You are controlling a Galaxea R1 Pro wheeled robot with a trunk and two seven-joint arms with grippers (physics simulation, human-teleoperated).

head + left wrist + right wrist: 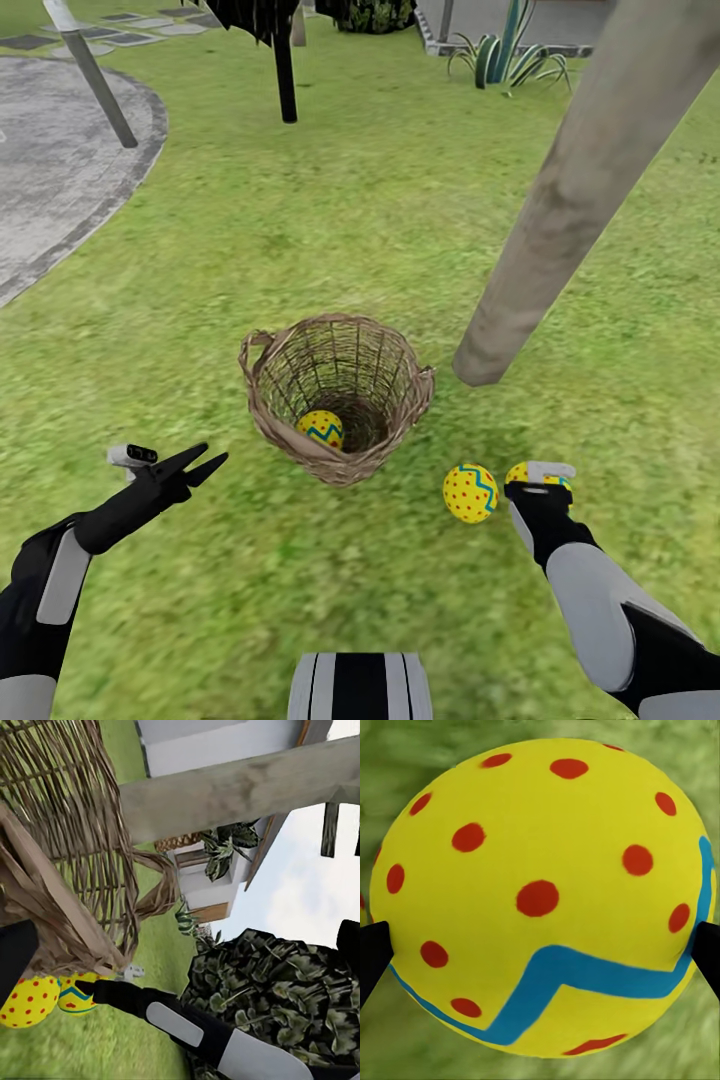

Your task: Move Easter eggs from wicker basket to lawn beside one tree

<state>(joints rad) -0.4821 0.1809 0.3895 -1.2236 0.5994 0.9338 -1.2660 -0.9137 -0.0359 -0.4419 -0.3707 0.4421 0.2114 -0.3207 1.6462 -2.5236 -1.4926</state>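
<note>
The wicker basket [340, 400] stands on the lawn [300, 230] with one Easter egg [320, 428] lying inside it. A second egg [470, 492] rests on the grass to the basket's right, near the base of the pale tree trunk [500, 330]. My right gripper [538, 488] is low beside that egg, its fingers pressed against both sides of the third egg [540, 892], which is partly hidden under the wrist in the head view. My left gripper [203, 462] hovers open and empty just left of the basket. The left wrist view has the basket wall [82, 847] and both outer eggs [30, 1001].
A grey paved area [60, 170] curves along the far left with a slanted grey pole [95, 75]. A thin black-trunked tree [285, 80] and a spiky plant [505, 55] stand at the back. A dark leafy bush [277, 1005] lies beyond my right arm.
</note>
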